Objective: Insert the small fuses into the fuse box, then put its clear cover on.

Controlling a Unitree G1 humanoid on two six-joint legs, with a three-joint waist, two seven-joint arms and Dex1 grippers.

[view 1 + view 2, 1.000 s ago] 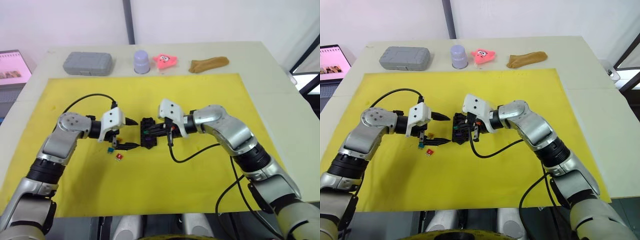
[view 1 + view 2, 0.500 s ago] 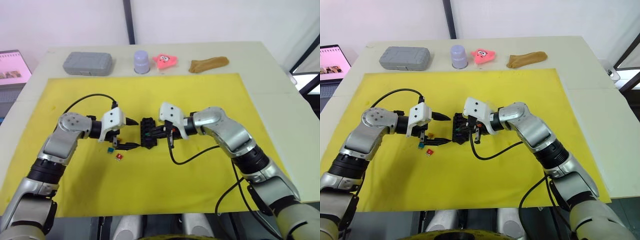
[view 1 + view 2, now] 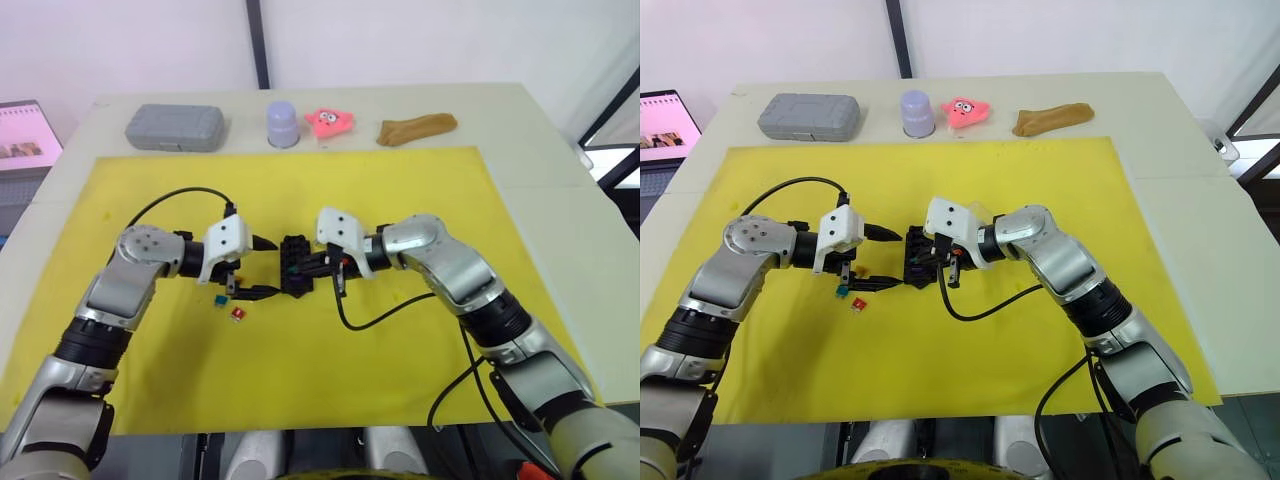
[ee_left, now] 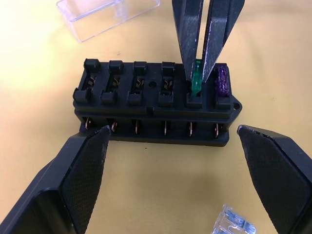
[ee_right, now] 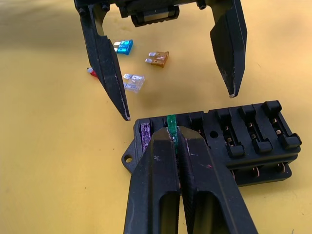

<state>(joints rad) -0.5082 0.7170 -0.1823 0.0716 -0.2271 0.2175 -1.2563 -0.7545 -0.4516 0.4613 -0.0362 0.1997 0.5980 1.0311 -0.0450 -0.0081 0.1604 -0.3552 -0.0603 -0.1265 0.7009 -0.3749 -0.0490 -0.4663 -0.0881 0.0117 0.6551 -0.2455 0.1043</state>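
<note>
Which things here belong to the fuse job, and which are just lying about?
Job:
black slotted fuse box
green fuse, pinched by the right gripper
purple fuse, seated
loose blue fuse, orange fuse, pale clear fuse, red fuse
clear plastic cover
open left gripper

Lying about:
grey case
lilac cup
pink toy
brown cloth

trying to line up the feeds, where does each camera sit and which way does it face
Head views: on the head, looking down over both arms at the yellow mat and fuse box.
Left wrist view: along the open left gripper at the fuse box, clear cover.
Right wrist view: along the right gripper shut on the green fuse, facing the left gripper.
Shared: the green fuse beside the purple fuse.
</note>
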